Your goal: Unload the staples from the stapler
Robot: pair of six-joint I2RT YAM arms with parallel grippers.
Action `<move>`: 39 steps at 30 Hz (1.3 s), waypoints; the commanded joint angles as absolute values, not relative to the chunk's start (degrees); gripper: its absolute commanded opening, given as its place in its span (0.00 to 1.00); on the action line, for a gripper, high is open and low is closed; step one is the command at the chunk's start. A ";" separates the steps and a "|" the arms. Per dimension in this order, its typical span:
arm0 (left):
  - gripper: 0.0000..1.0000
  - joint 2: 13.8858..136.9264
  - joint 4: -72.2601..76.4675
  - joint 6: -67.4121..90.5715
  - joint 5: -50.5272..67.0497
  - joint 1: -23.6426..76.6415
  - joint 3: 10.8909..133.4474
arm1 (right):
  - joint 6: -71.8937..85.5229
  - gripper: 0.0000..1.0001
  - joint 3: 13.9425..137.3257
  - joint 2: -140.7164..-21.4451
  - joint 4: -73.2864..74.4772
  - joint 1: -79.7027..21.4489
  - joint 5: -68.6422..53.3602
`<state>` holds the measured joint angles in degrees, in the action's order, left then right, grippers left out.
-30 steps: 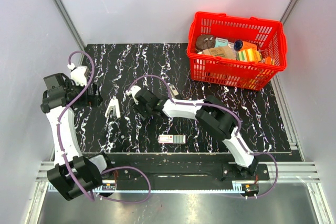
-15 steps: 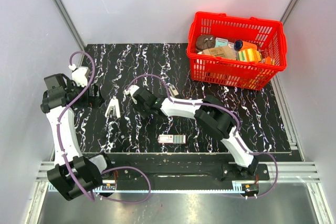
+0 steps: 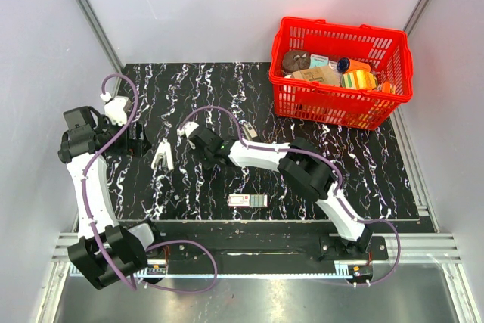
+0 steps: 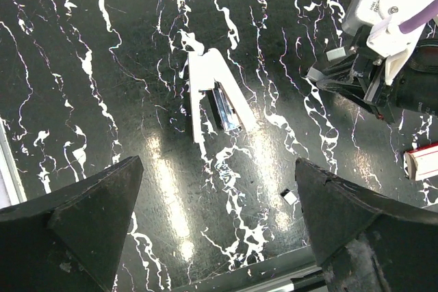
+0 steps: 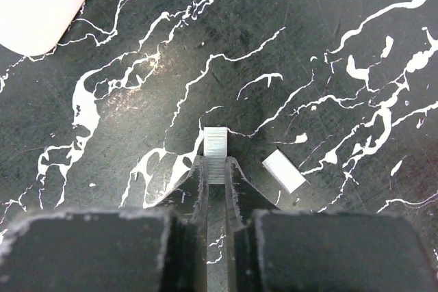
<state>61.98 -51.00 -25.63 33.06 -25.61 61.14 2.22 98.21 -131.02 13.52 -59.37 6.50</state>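
Pinched a staple strip (image 5: 216,143) in the right gripper (image 5: 216,167) jaws. Held the left gripper (image 4: 217,169) jaws wide apart above the stapler (image 4: 212,97), splayed open on the table (image 3: 227,88). Could not read the box (image 3: 247,200) label.

Bright, even overhead light, soft glare streaks on the glossy black table (image 4: 171,169), wrist views sharp, faint shadows

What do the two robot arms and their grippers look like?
The left arm and right arm have white links with black joints, and a purple cable runs along each. The left gripper has broad black wedge-shaped fingers; the right gripper has similar black ones.
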 commanded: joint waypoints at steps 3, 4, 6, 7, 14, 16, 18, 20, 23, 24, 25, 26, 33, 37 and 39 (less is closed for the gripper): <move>0.99 61.53 -50.01 -27.42 34.11 -26.01 63.19 | 4.39 0.01 99.40 -131.14 20.91 -60.21 11.24; 0.99 61.26 -50.01 -27.51 33.84 -26.02 62.93 | 4.83 0.01 99.23 -130.26 21.53 -60.21 12.03; 0.99 60.13 -50.10 -28.21 33.40 -26.02 62.14 | 6.23 0.00 98.27 -127.46 22.67 -60.21 13.18; 0.99 59.25 -50.01 -28.56 33.40 -26.02 61.62 | 7.02 0.00 97.22 -125.88 23.28 -60.21 13.27; 0.99 56.34 -51.76 -31.29 32.35 -26.02 61.44 | 15.71 0.00 85.98 -110.76 29.26 -60.21 15.12; 0.99 56.08 -52.56 -32.16 32.43 -26.10 61.26 | 20.10 0.00 82.02 -105.93 30.93 -60.21 15.56; 0.99 55.20 -52.91 -32.78 32.52 -26.02 60.47 | 25.11 0.00 77.19 -101.36 31.38 -60.21 14.51; 0.99 53.80 -52.91 -33.13 32.08 -26.10 59.59 | 31.00 0.00 72.36 -97.49 32.42 -60.29 14.50; 0.99 52.12 -53.00 -33.84 31.38 -26.02 58.62 | 40.67 0.00 67.52 -92.92 36.55 -60.73 18.27; 0.99 51.77 -53.00 -33.92 31.12 -26.02 58.54 | 44.26 0.00 65.59 -91.51 37.43 -60.82 19.24; 0.99 51.68 -53.00 -34.01 30.94 -26.02 58.45 | 46.99 0.00 63.83 -89.75 37.79 -61.08 19.60; 0.99 51.77 -52.74 -33.84 30.68 -26.02 58.80 | 50.33 0.00 62.33 -88.17 38.14 -61.43 20.21; 0.99 51.59 -51.16 -32.78 30.76 -25.93 57.13 | 68.10 0.00 56.34 -81.82 37.96 -66.00 27.68; 0.99 51.50 -50.98 -33.57 29.97 -25.93 55.38 | 71.62 0.00 60.98 -86.12 42.18 -68.64 29.09; 0.99 50.98 -50.71 -33.84 29.62 -25.93 54.67 | 75.04 0.00 64.41 -90.33 46.47 -69.87 29.88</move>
